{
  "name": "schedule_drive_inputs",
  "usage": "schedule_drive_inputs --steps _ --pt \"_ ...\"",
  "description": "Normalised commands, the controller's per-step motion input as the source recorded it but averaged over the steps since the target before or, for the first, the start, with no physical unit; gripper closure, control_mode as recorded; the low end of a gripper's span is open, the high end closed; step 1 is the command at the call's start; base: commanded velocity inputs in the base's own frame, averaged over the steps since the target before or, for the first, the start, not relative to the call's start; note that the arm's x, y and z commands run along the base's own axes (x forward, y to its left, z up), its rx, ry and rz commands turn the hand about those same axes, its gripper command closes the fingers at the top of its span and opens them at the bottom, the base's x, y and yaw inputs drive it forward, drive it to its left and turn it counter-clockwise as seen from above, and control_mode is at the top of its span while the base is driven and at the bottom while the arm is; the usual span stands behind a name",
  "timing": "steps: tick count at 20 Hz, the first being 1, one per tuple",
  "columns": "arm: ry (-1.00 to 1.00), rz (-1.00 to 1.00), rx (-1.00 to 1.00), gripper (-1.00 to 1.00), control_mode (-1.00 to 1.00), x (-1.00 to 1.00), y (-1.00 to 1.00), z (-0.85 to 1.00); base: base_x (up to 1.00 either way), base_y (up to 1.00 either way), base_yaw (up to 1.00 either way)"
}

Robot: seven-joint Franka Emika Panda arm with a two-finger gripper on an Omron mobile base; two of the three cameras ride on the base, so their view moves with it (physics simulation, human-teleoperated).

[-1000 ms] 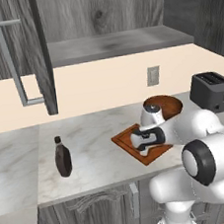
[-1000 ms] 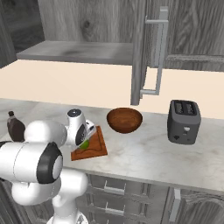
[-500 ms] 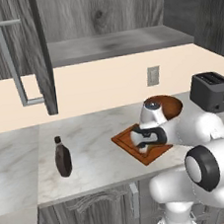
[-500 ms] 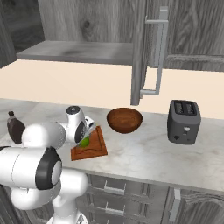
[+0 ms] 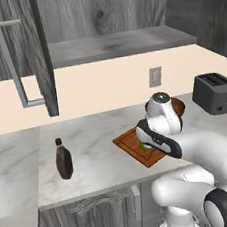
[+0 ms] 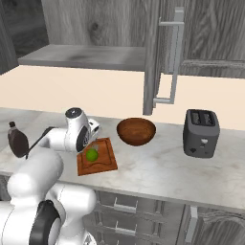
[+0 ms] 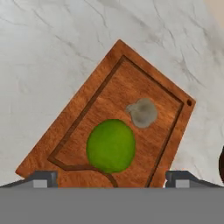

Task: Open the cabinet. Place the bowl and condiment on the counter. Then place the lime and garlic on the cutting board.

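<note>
Cabinet [image 5: 33, 55] doors stand open above the counter [image 5: 88, 138], so the overhead edges are your largest hazard: if you raise the arm steeply, it could strike the open door or the shelf lip. Retreat toward the base and low instead.

Counter room is good to the left of the cutting board [image 7: 131, 87], between it and the condiment [image 5: 64, 159], which stands upright and well apart. On the other side the bowl [image 6: 137, 131] sits just beside the board; a sideways sweep that way could nudge it.

Cutting board: it lies flat with its near corner close to the counter's front edge. Dragging the fingers across it could push it toward that edge.

Lime [image 7: 110, 145] and garlic [image 7: 142, 112] both rest on the board, just beside each other. Both are round and free to roll; a brush from a fingertip could send either off the board.

Gripper [image 7: 111, 179]: jaws spread wide, holding nothing, directly above the lime. Lift straight off before you translate.
</note>
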Motion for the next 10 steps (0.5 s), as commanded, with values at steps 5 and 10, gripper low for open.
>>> schedule_drive_inputs --steps 5,10 --pt "-0.07 -0.04 0.02 -1.00 -1.00 -0.43 0.00 0.93 0.00 0.00 0.00" --pt "-0.09 -0.11 0.06 -1.00 -1.00 -0.31 0.00 0.82 0.00 0.00 0.00"
